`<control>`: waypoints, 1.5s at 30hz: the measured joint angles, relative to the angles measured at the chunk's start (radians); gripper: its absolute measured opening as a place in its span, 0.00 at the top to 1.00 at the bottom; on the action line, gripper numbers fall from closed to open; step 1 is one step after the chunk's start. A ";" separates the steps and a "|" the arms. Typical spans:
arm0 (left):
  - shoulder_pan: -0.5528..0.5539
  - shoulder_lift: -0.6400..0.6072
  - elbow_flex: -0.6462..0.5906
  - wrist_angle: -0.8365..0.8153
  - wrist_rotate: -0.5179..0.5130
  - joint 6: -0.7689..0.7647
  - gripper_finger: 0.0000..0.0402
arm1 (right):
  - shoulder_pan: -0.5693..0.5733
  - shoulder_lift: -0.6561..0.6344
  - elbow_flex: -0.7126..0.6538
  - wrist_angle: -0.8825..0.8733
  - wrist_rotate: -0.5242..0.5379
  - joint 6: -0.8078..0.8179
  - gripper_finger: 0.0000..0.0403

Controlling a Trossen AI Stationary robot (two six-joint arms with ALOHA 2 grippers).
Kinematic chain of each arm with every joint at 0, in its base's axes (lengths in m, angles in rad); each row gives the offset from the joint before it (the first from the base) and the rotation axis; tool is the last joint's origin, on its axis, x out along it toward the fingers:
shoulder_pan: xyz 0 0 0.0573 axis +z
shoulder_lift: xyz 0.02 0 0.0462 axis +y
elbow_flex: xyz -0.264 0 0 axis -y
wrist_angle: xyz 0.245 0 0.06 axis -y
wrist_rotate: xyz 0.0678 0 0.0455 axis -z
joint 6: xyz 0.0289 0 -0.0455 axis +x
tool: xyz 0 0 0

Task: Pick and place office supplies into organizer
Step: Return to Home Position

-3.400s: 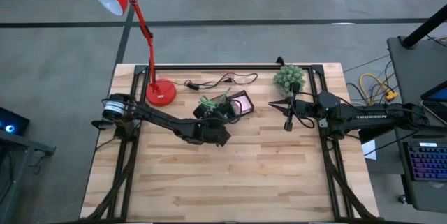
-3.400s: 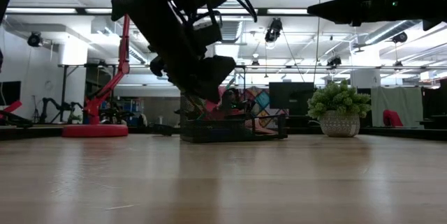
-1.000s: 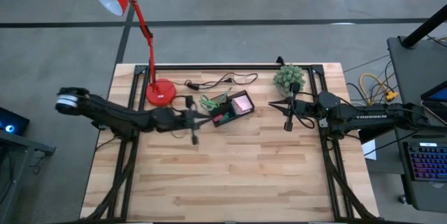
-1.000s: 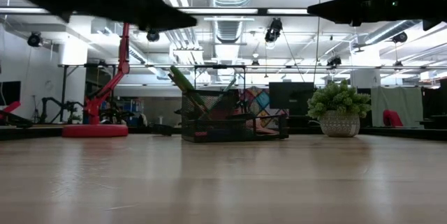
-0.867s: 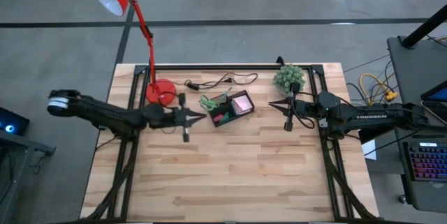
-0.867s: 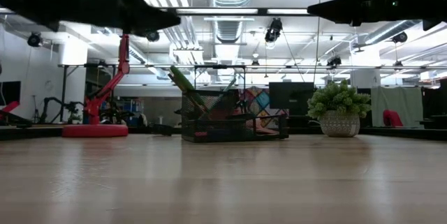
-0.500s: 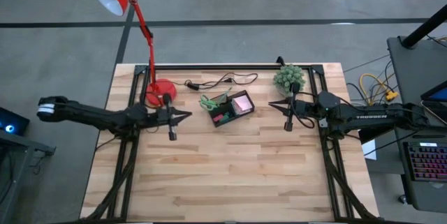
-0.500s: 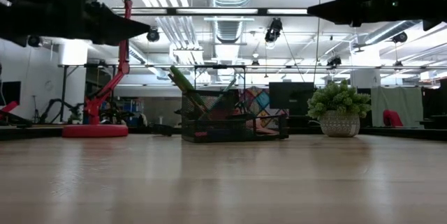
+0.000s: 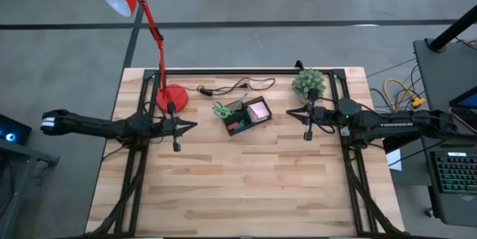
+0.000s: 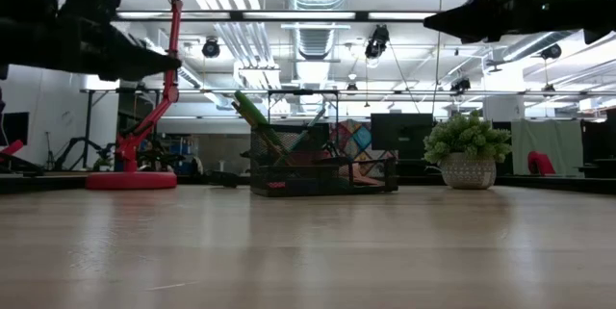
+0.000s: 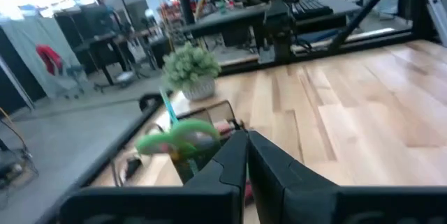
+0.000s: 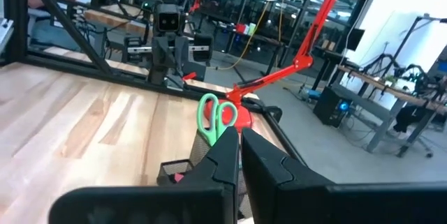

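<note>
The black organizer (image 9: pixel 242 115) stands on the table's far middle, holding green-handled scissors (image 9: pixel 221 109) upright, a pink sticky-note pad (image 9: pixel 258 109) and small red and green pieces. In the low view the organizer (image 10: pixel 308 163) shows its mesh walls, with a green item sticking up. My left gripper (image 9: pixel 192 126) hovers shut left of the organizer, near the lamp base, its tip pointing at the organizer. My right gripper (image 9: pixel 291 110) hovers shut right of it, beside the plant. Both hold nothing. The scissors show in the left wrist view (image 11: pixel 174 137) and the right wrist view (image 12: pixel 216 116).
A red desk lamp stands with its round base (image 9: pixel 171 98) at the far left. A black cable (image 9: pixel 235 85) lies behind the organizer. A green potted plant (image 9: pixel 308 83) sits at the far right. Bare wood (image 9: pixel 246 179) spreads across the table's near half.
My left gripper has drawn back from the organizer toward the table's left edge, closing and rising higher above the table. The organizer and its contents have stayed put. My right arm has kept still.
</note>
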State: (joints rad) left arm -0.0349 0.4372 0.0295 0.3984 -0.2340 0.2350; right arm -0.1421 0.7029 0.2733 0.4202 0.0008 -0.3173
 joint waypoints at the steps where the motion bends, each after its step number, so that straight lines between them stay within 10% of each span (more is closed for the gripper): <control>1: 0.000 -0.021 -0.001 -0.028 0.001 -0.015 1.00 | 0.000 0.000 0.000 0.000 0.000 0.013 0.98; 21: -0.001 -0.399 -0.022 -0.348 0.034 -0.072 1.00 | 0.000 -0.003 -0.023 -0.022 -0.131 0.108 0.98; 45: -0.001 -0.335 -0.023 -0.341 0.037 -0.079 1.00 | 0.057 -0.522 -0.261 -0.226 0.078 0.241 0.98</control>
State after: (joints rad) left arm -0.0360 0.1020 0.0063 0.0575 -0.1968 0.1557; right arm -0.0855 0.1805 0.0126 0.1939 0.0791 -0.0761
